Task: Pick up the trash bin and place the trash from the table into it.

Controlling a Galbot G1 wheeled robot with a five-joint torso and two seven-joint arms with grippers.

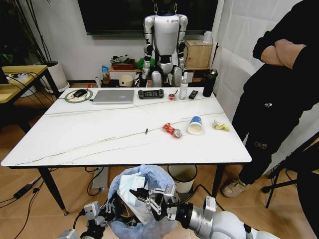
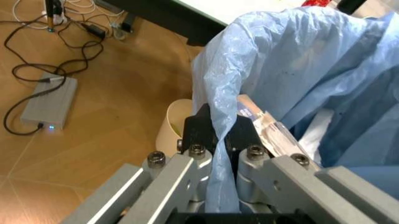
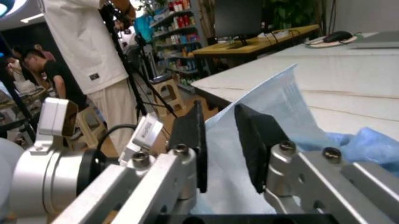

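Bin [image 1: 142,199] hangs below the near edge of the table [image 1: 89,139], its light-blue bag bulging over the rim, some white paper already inside. The left gripper [image 2: 218,140] is pinched on a fold of the bag at the rim, film squeezed between its black pads. The right gripper [image 3: 218,147] sits at the opposite side with a pale blue face mask in its narrow gap — whether it truly clamps it I cannot tell. Up on the marble top the rest of the litter waits well apart from the bin: a crushed red can [image 1: 172,130], a blue-and-white paper cup [image 1: 195,125] on its side, a yellow wrapper [image 1: 221,126]. The step in hand looks like holding the bin open; doing it well means gripping more than film alone — thin plastic may slip or tear — and keeping the mouth level and open.
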